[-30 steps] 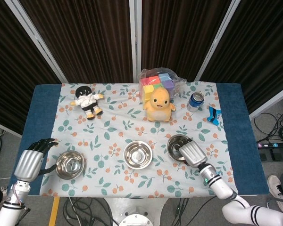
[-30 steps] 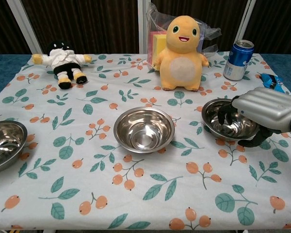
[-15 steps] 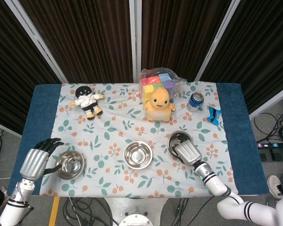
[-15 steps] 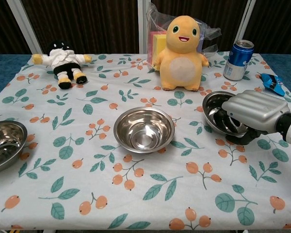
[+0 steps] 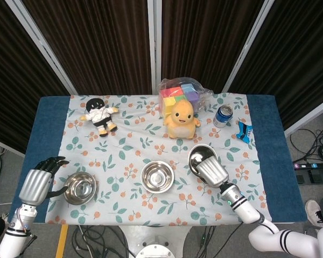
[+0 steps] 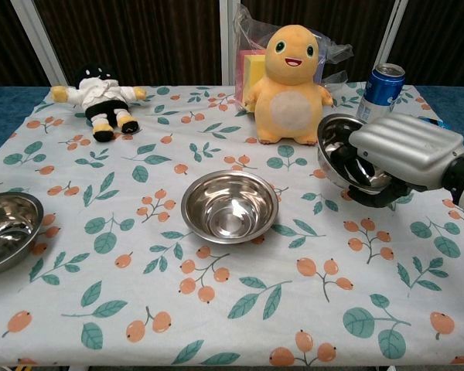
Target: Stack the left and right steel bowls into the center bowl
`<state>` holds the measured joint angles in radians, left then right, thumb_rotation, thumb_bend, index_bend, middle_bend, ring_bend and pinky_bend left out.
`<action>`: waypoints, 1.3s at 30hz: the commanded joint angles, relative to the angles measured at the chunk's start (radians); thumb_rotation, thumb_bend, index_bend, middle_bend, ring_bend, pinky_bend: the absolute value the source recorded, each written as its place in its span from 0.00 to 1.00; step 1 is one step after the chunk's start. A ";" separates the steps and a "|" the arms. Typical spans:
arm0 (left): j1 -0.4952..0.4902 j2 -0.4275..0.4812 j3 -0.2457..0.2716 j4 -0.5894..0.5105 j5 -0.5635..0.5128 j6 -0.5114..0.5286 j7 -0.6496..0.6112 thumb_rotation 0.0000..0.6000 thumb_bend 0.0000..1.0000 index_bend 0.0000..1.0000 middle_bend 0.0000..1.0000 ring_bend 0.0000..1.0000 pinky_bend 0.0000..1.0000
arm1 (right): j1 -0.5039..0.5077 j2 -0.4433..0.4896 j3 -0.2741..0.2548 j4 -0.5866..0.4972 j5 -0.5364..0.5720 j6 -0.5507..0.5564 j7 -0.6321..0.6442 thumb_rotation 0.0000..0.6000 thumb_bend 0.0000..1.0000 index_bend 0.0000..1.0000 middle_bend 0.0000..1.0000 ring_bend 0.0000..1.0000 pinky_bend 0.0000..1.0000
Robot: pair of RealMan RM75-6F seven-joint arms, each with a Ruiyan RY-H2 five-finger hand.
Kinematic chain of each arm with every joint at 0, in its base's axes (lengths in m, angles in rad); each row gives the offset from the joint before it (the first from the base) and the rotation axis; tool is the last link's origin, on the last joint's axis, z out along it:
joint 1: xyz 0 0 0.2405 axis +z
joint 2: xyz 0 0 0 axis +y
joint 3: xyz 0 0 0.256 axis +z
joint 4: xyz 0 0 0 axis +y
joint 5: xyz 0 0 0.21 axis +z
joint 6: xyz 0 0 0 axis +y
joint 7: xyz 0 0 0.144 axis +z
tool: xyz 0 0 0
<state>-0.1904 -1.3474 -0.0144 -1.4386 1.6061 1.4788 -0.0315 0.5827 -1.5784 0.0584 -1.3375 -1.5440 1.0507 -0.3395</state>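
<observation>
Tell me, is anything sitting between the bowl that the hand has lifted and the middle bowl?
No: in the chest view only bare flowered tablecloth lies between the right bowl, gripped by the right hand, and the center bowl.

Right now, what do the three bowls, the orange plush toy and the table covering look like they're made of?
The three bowls, left, center and the one the right hand holds, look like polished steel: mirror-like glare and reflections. The orange toy looks like soft plush fabric, matte and slightly fuzzy. The covering seems to be printed cloth, given its wrinkles.
</observation>
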 commanded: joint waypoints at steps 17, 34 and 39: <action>0.029 0.039 -0.014 -0.002 -0.034 0.035 -0.048 1.00 0.12 0.32 0.33 0.25 0.33 | 0.161 -0.103 0.062 -0.160 0.055 -0.152 -0.194 1.00 0.48 0.74 0.67 0.57 0.70; 0.033 0.038 -0.016 0.028 -0.041 0.028 -0.093 1.00 0.12 0.32 0.33 0.25 0.33 | 0.191 0.006 0.064 -0.289 0.191 -0.193 -0.325 1.00 0.00 0.00 0.06 0.00 0.00; 0.025 0.040 -0.007 0.014 -0.034 0.007 -0.064 1.00 0.12 0.32 0.33 0.25 0.33 | 0.134 0.150 0.050 -0.448 0.208 -0.091 -0.397 1.00 0.00 0.00 0.06 0.00 0.00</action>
<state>-0.1628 -1.3085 -0.0248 -1.4203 1.5699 1.4920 -0.1018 0.7501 -1.4978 0.1158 -1.7140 -1.3475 0.9033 -0.6977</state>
